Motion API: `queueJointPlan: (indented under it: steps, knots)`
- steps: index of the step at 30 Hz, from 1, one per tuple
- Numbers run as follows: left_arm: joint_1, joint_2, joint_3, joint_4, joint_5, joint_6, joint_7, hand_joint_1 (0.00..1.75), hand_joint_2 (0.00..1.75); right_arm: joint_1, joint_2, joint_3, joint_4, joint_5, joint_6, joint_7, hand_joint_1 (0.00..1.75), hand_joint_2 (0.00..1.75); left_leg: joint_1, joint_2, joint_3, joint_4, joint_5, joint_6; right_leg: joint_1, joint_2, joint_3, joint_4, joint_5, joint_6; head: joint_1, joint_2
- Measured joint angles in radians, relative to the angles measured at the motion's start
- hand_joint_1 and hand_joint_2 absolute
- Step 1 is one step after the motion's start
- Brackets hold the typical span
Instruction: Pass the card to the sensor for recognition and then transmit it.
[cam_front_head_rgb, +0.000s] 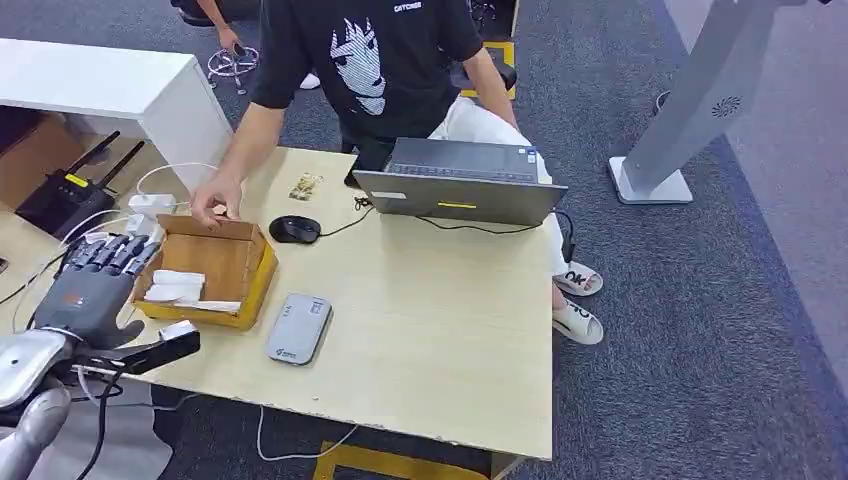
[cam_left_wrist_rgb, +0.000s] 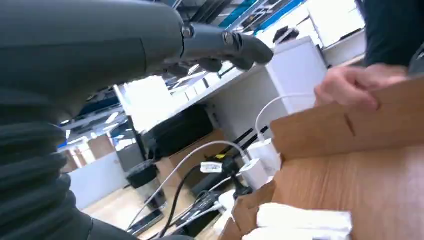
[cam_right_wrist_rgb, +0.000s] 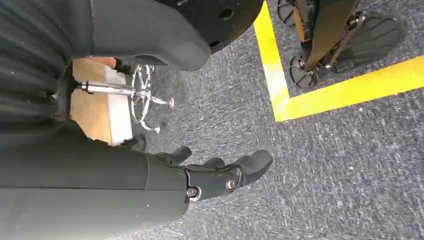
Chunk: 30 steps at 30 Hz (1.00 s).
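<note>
Several white cards (cam_front_head_rgb: 178, 286) lie in an open cardboard box (cam_front_head_rgb: 252, 286) near the desk's left edge; they appear again as white cards (cam_left_wrist_rgb: 301, 220) in the left wrist view. My left hand (cam_front_head_rgb: 96, 285) hovers at the box's left side with fingers (cam_left_wrist_rgb: 225, 42) stretched out and holding nothing. The grey card sensor (cam_front_head_rgb: 299, 327) lies flat on the desk just right of the box. My right hand (cam_right_wrist_rgb: 150, 190) hangs over the carpet, its fingers (cam_right_wrist_rgb: 235, 175) loosely apart and empty.
A person in a black shirt sits behind the desk, one hand (cam_front_head_rgb: 213, 200) on the box's far edge. A laptop (cam_front_head_rgb: 460, 180), a black mouse (cam_front_head_rgb: 294, 229) and cables sit further back. White chargers (cam_front_head_rgb: 150, 205) lie left of the box.
</note>
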Motion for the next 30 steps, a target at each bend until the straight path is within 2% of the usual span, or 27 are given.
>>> queueJointPlan:
  steps: [3,12,30]
  knots:
    - [-0.046,-0.005,-0.027,0.065,-0.016,0.015,-0.001,0.0,1.75,-0.001,0.0,0.009,0.0,0.0,0.002,0.003,0.0,1.75,0.0,0.0,0.0,0.0,0.0,0.0,0.0,0.0,0.0,0.0,0.0,0.0,0.0,0.0]
    - [-0.112,-0.025,-0.088,0.16,-0.032,0.02,-0.001,0.0,1.75,-0.003,-0.001,0.027,0.0,0.003,0.009,0.006,0.0,1.75,0.0,0.0,0.0,0.0,0.0,0.0,0.0,0.0,0.0,0.0,0.0,0.0,0.0,0.0]
    - [-0.19,-0.043,-0.185,0.252,0.013,0.005,-0.043,0.0,1.75,-0.005,-0.007,0.045,0.0,-0.001,0.014,0.007,0.0,1.75,0.0,0.0,0.0,0.0,0.0,0.0,0.0,0.0,0.0,0.0,0.0,0.0,0.0,0.0]
